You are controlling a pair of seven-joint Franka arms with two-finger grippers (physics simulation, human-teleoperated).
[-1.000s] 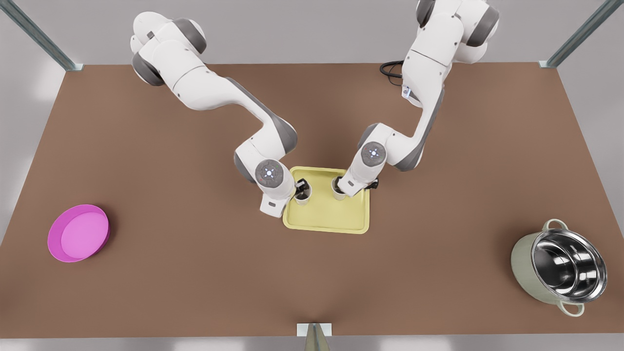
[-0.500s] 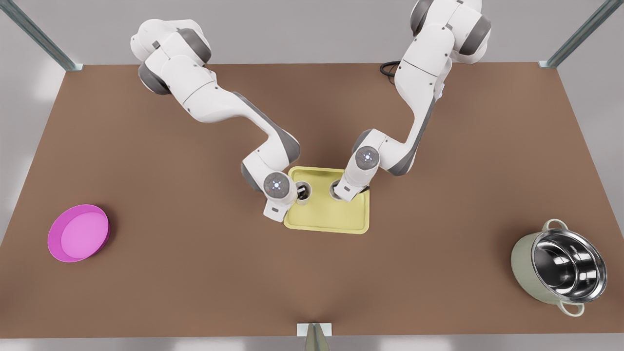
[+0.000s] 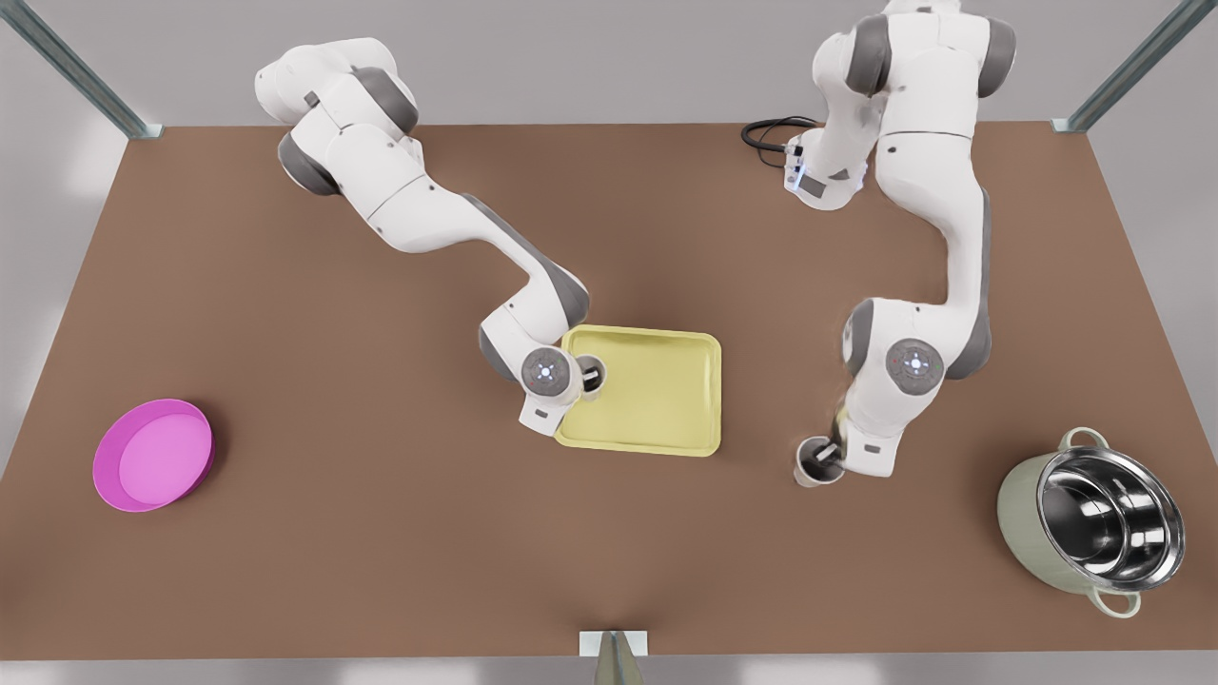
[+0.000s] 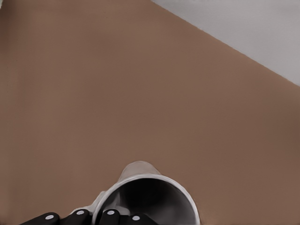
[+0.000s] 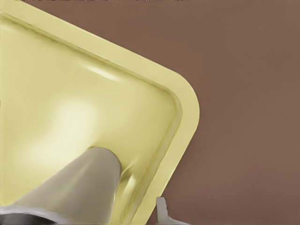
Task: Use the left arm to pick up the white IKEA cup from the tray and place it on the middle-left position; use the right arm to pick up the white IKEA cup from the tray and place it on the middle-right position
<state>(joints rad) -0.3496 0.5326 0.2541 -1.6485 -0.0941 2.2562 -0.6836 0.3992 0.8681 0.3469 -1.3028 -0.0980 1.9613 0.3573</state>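
Observation:
The pale-yellow tray (image 3: pixel 657 419) lies mid-table. My left gripper (image 3: pixel 826 461), on the arm at the front view's right, is shut on the rim of a white cup (image 3: pixel 809 471). That cup is off the tray, at the brown tabletop to the tray's right and nearer the front edge. In the left wrist view the cup (image 4: pixel 145 197) hangs upright over bare table, black fingers (image 4: pixel 108 216) at its rim. My right gripper (image 3: pixel 582 378), on the arm at the front view's left, is shut on the other white cup (image 3: pixel 595 365), whose base meets the tray (image 5: pixel 187 108) near a corner in the right wrist view.
A round magenta dish (image 3: pixel 152 455) sits at the front view's far left. A pale-green pot (image 3: pixel 1094 521) with a steel inside stands upright at the far right. A black cable (image 3: pixel 766 133) coils at the back edge. Metal posts stand at the back corners.
My left gripper carried its cup off the tray to the table at the front view's right, nearer the front. My right gripper stayed at the cup by the tray's left edge.

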